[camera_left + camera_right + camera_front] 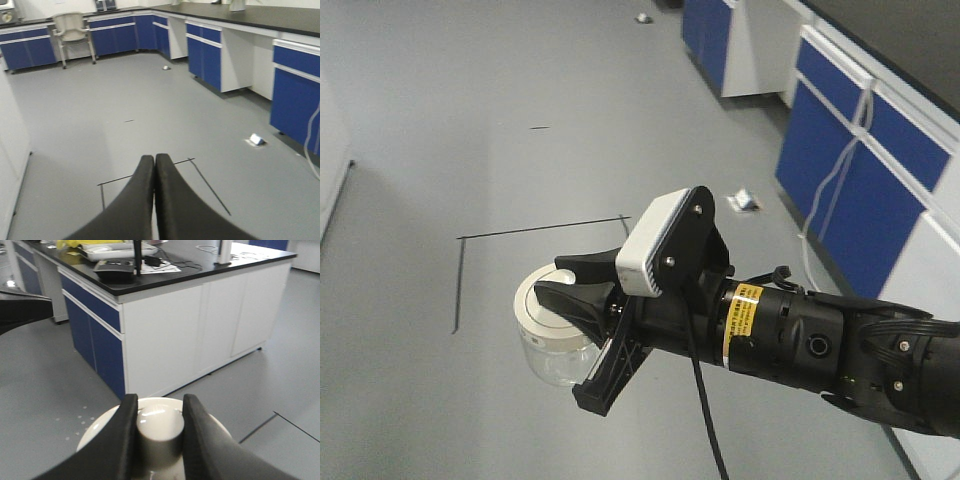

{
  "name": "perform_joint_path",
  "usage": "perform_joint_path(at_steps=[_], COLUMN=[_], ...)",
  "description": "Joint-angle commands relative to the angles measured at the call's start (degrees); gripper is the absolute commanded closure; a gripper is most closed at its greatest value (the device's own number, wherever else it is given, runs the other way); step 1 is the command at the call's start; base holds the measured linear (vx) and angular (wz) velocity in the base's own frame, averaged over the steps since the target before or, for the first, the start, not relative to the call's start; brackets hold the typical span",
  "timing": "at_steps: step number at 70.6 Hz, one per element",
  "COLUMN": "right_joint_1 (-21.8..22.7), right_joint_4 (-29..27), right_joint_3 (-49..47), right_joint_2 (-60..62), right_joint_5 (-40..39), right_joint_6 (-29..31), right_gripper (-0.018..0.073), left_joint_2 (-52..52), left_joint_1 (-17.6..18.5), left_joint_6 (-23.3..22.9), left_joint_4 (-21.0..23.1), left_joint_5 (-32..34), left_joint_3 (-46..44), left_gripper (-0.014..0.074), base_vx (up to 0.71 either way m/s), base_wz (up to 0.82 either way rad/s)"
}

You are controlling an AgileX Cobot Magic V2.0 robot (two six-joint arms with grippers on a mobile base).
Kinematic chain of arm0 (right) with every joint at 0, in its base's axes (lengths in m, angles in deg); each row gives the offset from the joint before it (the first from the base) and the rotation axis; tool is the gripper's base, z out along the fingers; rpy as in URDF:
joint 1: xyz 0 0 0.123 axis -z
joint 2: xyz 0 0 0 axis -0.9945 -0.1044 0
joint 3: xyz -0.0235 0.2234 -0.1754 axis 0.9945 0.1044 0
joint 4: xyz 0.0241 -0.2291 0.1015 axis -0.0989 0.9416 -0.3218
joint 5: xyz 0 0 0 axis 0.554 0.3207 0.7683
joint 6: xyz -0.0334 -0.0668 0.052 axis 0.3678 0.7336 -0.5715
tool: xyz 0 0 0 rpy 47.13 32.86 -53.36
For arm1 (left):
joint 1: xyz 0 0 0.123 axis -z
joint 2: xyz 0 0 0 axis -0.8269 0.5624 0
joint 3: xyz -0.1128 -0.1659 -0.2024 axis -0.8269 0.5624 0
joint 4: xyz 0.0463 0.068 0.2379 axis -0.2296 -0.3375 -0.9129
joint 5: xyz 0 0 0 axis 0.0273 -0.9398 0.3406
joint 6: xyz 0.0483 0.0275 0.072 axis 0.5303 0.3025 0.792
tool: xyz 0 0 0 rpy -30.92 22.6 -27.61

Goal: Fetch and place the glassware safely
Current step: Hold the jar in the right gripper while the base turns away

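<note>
The glassware, a small clear glass jar (558,362) with a cream-white lid, hangs in the air above the grey floor. My right gripper (551,277) comes in from the right and is shut on the lid's central knob (160,422). In the right wrist view, the two black fingers of my right gripper (159,410) press the knob from both sides, with the lid's rim (97,430) showing around them. My left gripper (154,161) points out over the floor, its fingers (142,175) pressed together with nothing between them.
Blue and white cabinets (865,180) line the right side, with a white cable (835,185) hanging in front. A lab island (165,325) holds equipment. A chair (74,32) stands at the far wall. Black tape lines (540,230) and a small piece of litter (744,202) are on the floor.
</note>
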State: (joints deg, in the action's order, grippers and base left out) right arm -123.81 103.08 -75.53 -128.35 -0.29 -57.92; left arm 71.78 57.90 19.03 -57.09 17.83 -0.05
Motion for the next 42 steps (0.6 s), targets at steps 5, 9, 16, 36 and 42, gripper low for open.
perform_joint_path(at_steps=[5,9,16,36,42], right_joint_1=[0.12,0.12,0.12,0.12,0.12], right_joint_4=[-1.85,-1.85,-1.85,-1.85,-1.85], right_joint_3=[-1.75,-1.75,-1.75,-1.75,-1.75], right_joint_2=[2.32,2.32,2.32,2.32,2.32], right_joint_5=[-4.82,-4.82,-4.82,-4.68,-4.73], right_joint_6=[0.16,0.16,0.16,0.16,0.16], right_gripper=[0.0563,0.0563,0.0563,0.0563,0.0563], left_joint_2=[0.42,0.42,0.42,0.42,0.42], left_joint_1=[-0.07,-0.07,-0.07,-0.07,-0.07], left_joint_6=[-0.12,-0.12,-0.12,-0.12,-0.12], left_joint_4=[0.53,0.53,0.53,0.53,0.53], left_joint_5=[4.54,4.54,4.54,4.54,4.54], left_joint_3=[-1.45,-1.45,-1.45,-1.45,-1.45], left_gripper=[0.0603,0.0603,0.0603,0.0603,0.0603], base_vx=[0.09,0.1,0.11,0.17,0.24], base_wz=[0.4,0.31,0.24,0.15,0.11])
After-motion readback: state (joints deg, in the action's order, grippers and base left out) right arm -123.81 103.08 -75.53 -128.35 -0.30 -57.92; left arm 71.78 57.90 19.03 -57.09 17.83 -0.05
